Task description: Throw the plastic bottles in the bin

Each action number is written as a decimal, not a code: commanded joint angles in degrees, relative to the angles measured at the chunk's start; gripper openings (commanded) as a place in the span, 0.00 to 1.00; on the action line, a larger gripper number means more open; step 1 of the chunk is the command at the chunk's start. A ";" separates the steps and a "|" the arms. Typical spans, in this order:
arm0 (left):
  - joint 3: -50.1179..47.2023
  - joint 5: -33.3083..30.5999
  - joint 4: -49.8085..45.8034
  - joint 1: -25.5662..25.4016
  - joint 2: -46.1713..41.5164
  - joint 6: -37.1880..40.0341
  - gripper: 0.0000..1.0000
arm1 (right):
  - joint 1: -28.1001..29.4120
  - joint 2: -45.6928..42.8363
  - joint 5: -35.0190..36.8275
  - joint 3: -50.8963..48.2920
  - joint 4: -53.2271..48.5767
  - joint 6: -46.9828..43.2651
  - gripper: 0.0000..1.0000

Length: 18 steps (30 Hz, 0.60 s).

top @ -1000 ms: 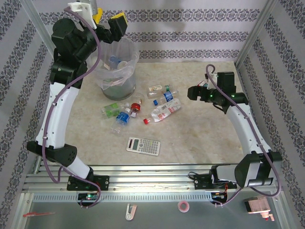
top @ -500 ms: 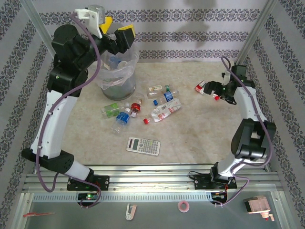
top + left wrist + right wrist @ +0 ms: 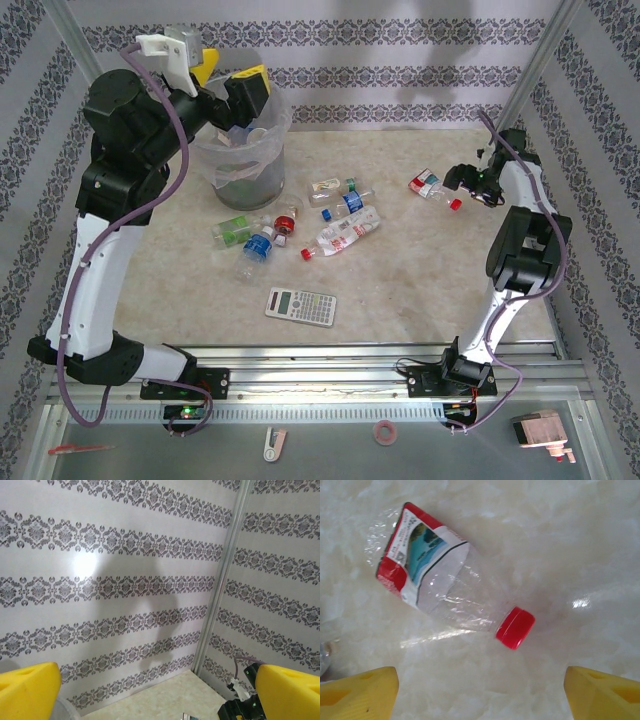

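The pale marbled tabletop (image 3: 420,280) is shut in at the back and both sides by striped damask wallpaper (image 3: 400,75), with metal frame posts (image 3: 525,90) at the corners. Its right front part lies bare, and so does the stretch between the middle heap and the right side.

The left arm (image 3: 100,230) reaches up to the rear left. There the left jaws stand wide apart above the bin's rim, holding nothing. In the left wrist view their yellow pads (image 3: 27,687) sit in the two lower corners, facing the wall. The right arm (image 3: 520,240) folds back toward the right rear. The right jaws are apart as well, with one yellow pad (image 3: 357,692) at each lower corner of the right wrist view, clear of the bottle lying between them.

The bin (image 3: 262,175), grey, translucent and bag-lined, stands at the rear left with a few bottles inside (image 3: 240,128).

A heap of bottles (image 3: 345,228) lies mid-table just in front of the bin: clear, crumpled, with red and blue caps and coloured labels too small to read. A green bottle (image 3: 232,230) lies at its left end.

A grey calculator (image 3: 300,305) lies flat nearer the front, apart from the heap.

The lone bottle (image 3: 450,592) lies on its side toward the right rear, well apart from the heap. It is clear and crushed, with a red cap (image 3: 515,627). Its red-and-white label carries a blue-green landscape picture, and its print is too fine to read.
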 commanded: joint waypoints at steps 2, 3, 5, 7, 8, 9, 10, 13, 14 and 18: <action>-0.59 -1.55 -1.60 -0.73 -1.32 1.37 1.00 | -0.52 3.64 -1.34 4.19 -2.44 -2.17 0.85; -0.74 -1.76 -1.64 -0.71 -1.43 1.38 1.00 | -0.58 4.58 -1.49 4.86 -2.59 -2.42 0.84; -1.20 -1.88 -1.52 -0.75 -1.61 1.38 1.00 | -0.66 6.29 -2.16 6.20 -3.04 -2.99 0.83; -1.73 -1.90 -1.17 -0.73 -1.92 1.38 1.00 | -0.72 7.84 -2.69 7.18 -3.35 -3.65 0.81; -1.73 -1.88 -1.23 -0.74 -1.84 1.44 1.00 | -0.73 8.31 -2.87 7.37 -3.31 -3.77 0.81; -1.60 -1.93 -1.38 -0.71 -1.84 1.60 1.00 | -0.72 8.75 -3.13 7.40 -3.22 -3.98 0.80; -1.40 -1.97 -1.51 -0.71 -1.71 1.64 1.00 | -0.69 9.14 -3.44 7.48 -3.15 -4.03 0.79; -1.38 -2.47 -1.47 -0.73 -1.70 1.90 1.00 | -0.57 10.13 -4.03 7.72 -3.27 -4.30 0.77; -1.42 -2.55 -1.43 -0.73 -1.72 1.91 1.00 | -0.53 10.38 -4.04 7.74 -3.45 -4.38 0.76; -1.89 -2.49 -0.94 -0.74 -1.60 2.06 1.00 | -0.17 10.57 -4.42 7.19 -3.50 -4.39 0.75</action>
